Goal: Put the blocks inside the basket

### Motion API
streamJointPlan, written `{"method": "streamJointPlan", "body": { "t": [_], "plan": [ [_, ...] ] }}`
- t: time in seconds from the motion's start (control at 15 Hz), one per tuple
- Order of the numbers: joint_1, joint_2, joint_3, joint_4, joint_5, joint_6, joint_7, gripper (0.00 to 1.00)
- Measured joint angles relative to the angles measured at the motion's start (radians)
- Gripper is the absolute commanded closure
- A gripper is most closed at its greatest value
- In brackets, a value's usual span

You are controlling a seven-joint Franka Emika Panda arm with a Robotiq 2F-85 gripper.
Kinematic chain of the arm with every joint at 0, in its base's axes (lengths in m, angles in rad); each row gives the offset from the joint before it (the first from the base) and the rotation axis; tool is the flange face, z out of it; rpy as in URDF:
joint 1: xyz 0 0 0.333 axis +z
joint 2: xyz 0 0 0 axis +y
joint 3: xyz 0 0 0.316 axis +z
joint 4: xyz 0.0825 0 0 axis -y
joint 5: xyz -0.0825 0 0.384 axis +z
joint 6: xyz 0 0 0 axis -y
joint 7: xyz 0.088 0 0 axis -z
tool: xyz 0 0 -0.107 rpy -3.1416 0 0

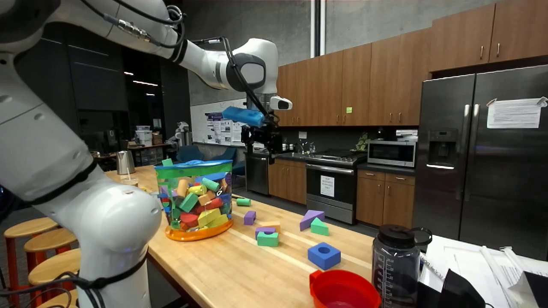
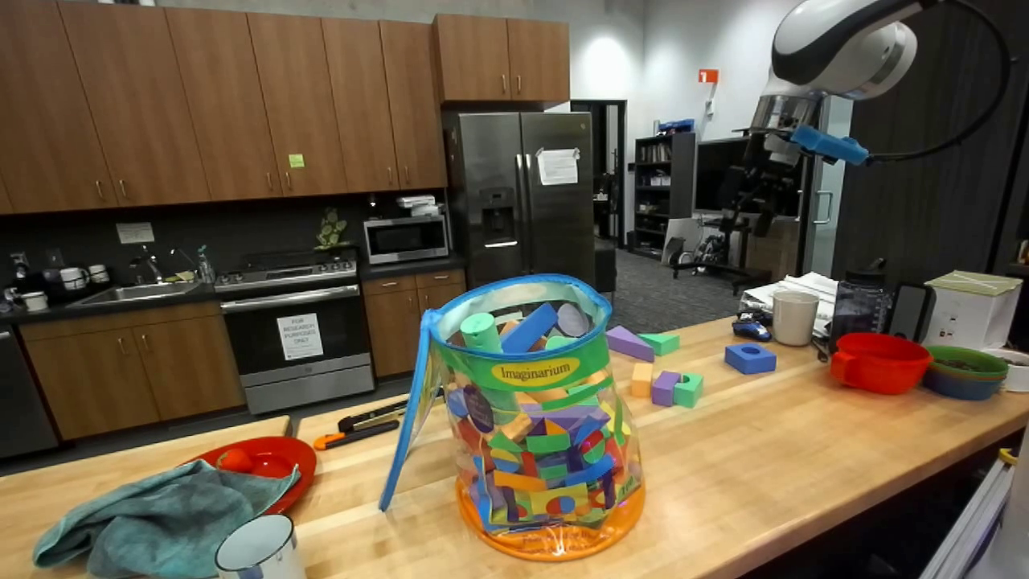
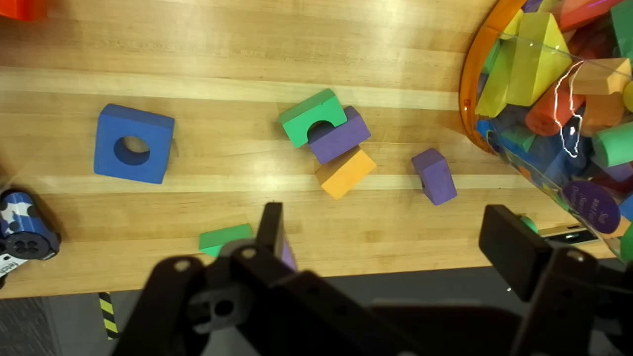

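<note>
The fingers [image 3: 512, 252] are standing wide apart, empty. Lower, the green arch [image 3: 309, 111], purple block [image 3: 342, 136] and orange block [image 3: 348, 175] are huddling on the tabletop [image 3: 247, 44], so pinching one risks jostling neighbours; nearby, the Imaginarium basket [image 2: 534, 373] is looking nearly full, inviting spills.

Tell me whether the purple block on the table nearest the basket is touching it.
Apart: the wrist view shows a strip of bare table between the purple block and the orange-based basket.
</note>
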Motion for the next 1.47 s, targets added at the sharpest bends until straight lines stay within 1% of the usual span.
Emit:
{"method": "streamJointPlan", "body": {
  "t": [0.33, 0.67, 1.07, 1.47],
  "plan": [
    [-0.017, 0.014, 0.017, -0.001, 0.000, 0.004, 0.007, 0.00],
    [-0.029, 0.084, 0.036, 0.030, 0.000, 0.062, 0.055, 0.00],
    [-0.047, 0.239, 0.039, 0.156, 0.010, 0.128, 0.129, 0.00],
    [-0.100, 0.394, 0.032, 0.291, 0.011, 0.157, 0.165, 0.00]
  ]
}}
